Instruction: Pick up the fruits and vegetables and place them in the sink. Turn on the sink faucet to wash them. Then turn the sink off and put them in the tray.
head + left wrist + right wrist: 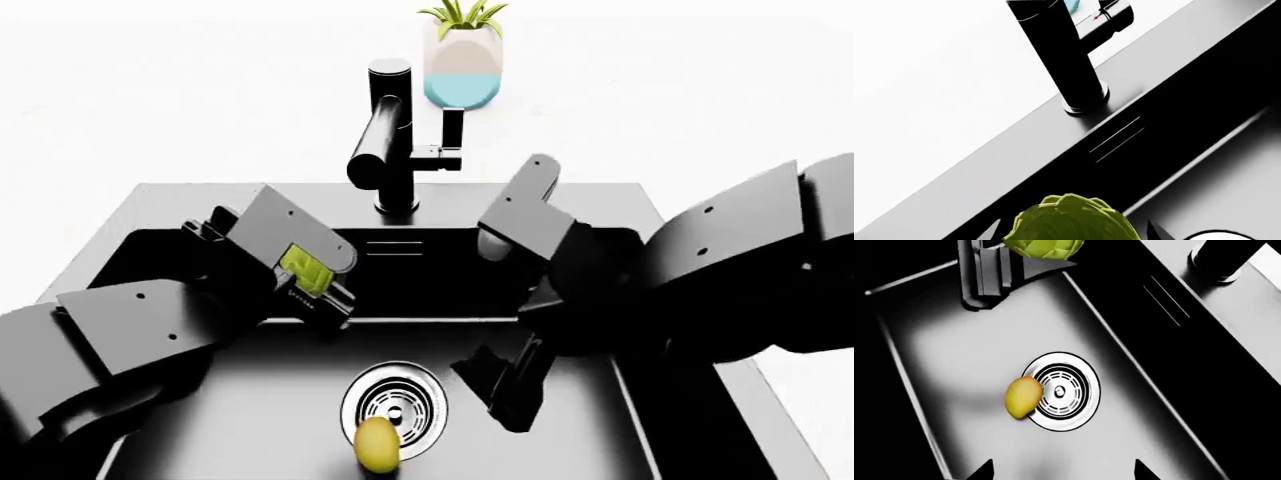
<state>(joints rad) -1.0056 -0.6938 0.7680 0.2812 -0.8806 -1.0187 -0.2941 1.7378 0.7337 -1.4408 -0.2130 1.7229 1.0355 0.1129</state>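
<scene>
My left gripper [315,272] is shut on the light green artichoke [1071,220], holding it over the back left part of the black sink [160,240], above the basin floor. The artichoke [1044,247] shows between the left fingers [984,275] in the right wrist view as well. A yellow mango [378,443] lies on the sink floor against the chrome drain [400,400]. My right gripper [501,390] hangs open and empty over the basin, right of the drain. The black faucet [387,140] stands behind the sink. The tray is out of view.
A potted plant [463,60] in a white-and-blue pot stands on the white counter behind the faucet. The faucet's side lever [447,135] points right. The sink's grey rim [1054,135] runs between the faucet base and the basin.
</scene>
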